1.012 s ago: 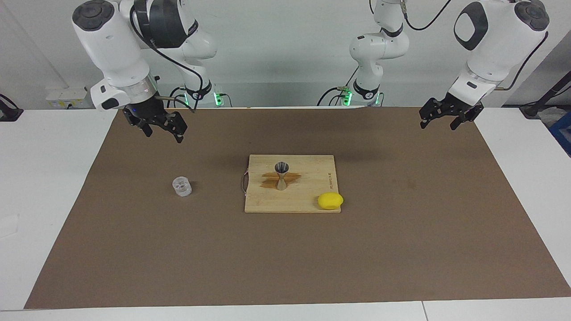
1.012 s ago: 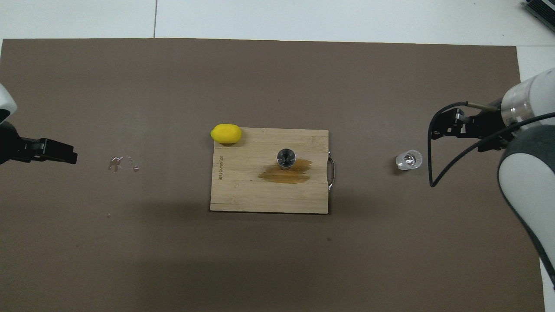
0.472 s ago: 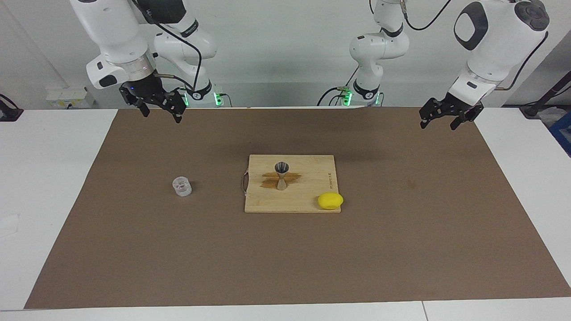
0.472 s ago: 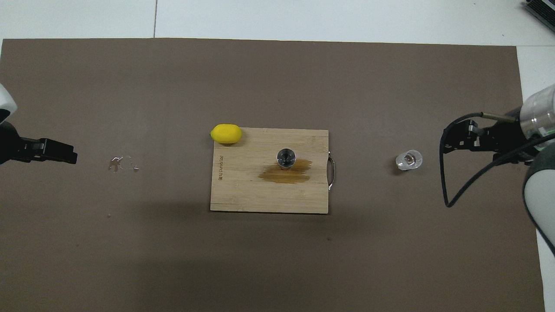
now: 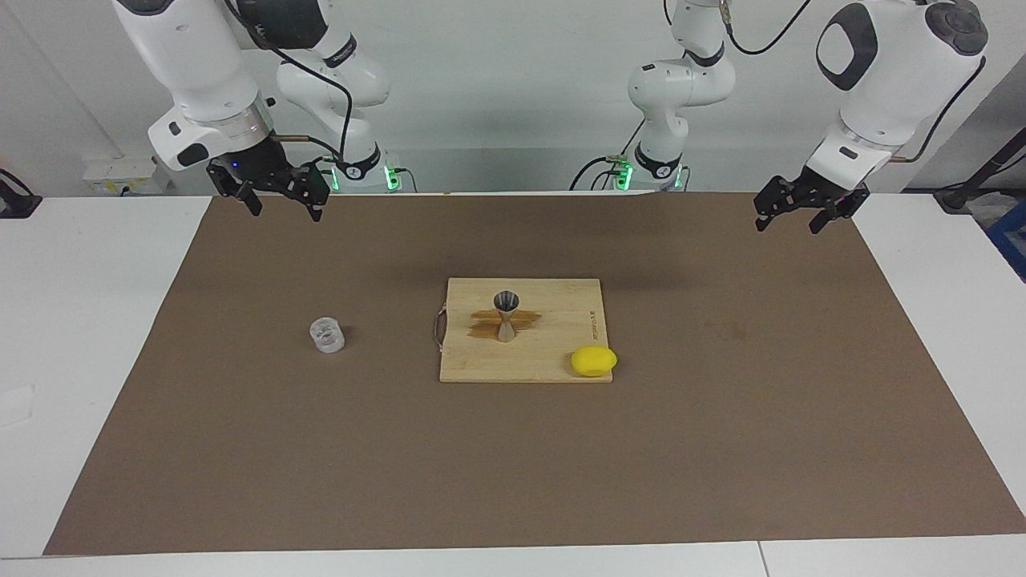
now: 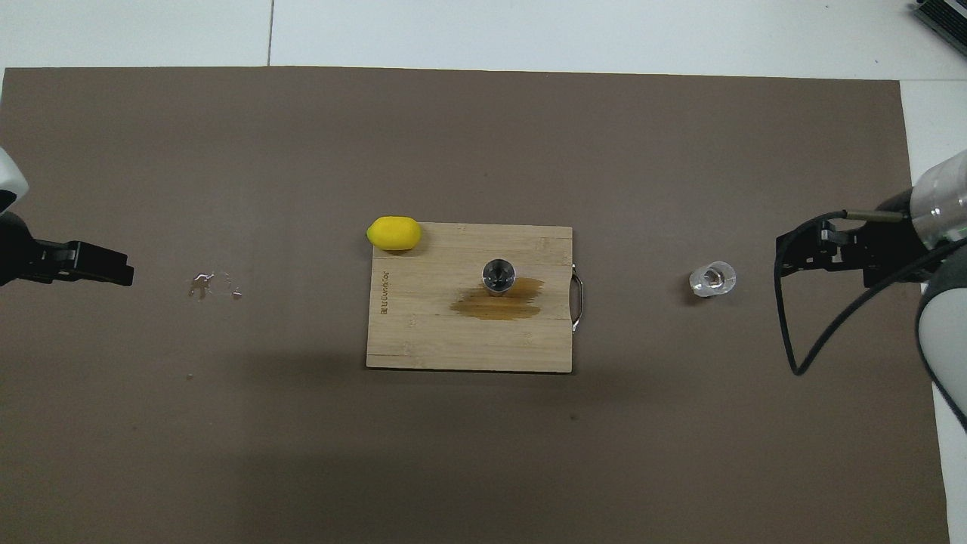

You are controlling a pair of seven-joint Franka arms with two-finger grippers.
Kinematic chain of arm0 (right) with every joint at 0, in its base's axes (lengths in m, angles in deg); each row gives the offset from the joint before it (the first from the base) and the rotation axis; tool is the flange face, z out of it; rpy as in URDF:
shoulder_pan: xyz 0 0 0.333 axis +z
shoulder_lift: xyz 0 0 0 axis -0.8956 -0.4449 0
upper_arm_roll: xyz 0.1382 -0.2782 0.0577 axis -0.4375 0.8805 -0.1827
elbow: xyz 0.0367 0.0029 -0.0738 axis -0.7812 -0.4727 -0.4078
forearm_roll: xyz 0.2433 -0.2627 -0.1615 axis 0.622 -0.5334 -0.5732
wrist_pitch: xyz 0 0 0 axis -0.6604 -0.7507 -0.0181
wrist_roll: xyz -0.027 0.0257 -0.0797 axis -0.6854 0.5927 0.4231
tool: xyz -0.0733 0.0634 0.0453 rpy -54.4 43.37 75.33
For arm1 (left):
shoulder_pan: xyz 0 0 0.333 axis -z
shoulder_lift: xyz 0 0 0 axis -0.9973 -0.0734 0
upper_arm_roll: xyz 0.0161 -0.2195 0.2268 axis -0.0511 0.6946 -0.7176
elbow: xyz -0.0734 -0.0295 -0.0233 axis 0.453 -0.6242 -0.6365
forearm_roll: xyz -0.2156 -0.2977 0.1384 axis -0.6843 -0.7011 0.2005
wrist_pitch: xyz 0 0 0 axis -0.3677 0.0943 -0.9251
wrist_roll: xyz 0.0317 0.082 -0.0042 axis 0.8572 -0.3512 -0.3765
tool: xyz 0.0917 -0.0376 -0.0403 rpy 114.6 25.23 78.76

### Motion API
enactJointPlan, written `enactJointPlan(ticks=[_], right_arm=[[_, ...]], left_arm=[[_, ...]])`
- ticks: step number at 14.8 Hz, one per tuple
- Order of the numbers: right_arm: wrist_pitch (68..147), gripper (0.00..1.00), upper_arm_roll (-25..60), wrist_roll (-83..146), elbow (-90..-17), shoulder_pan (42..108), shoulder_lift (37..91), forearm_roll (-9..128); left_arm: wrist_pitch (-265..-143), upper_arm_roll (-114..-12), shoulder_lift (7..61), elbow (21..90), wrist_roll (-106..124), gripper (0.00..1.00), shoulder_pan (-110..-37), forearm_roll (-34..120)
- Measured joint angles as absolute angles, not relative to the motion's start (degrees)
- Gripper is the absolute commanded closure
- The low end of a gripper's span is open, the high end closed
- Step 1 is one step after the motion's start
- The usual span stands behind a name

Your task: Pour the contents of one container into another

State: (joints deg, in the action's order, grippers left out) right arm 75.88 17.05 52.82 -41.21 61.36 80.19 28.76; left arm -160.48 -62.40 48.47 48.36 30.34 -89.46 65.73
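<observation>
- Brown mat (image 5: 721,449) covers the white table (image 5: 80,320).
- Wooden cutting board (image 5: 553,353) lies mid-mat.
- Clear cup (image 5: 327,335) stands beside the board, toward the right arm's end.
- 1 wet patch (image 6: 214,285) lies toward the left arm's end.

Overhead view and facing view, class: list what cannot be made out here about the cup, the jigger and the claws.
1. Cup: whether liquid remains; clear and too small in both views.
2. Jigger: fill level; the bowl is dark in the overhead view, side-on in the facing view.
3. Left claw: cut off by the overhead view's edge.
4. Right claw: partly covered by its cable in the overhead view.
</observation>
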Motion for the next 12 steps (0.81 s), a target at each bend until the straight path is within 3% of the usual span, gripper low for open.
enactJointPlan(ticks=[12], right_arm=[[74.5,0.0,16.8,52.9,-41.2,62.4,80.4,27.1]], left_arm=[[-160.4,-62.4,48.5,48.1,30.3,0.0,-89.7,65.7]])
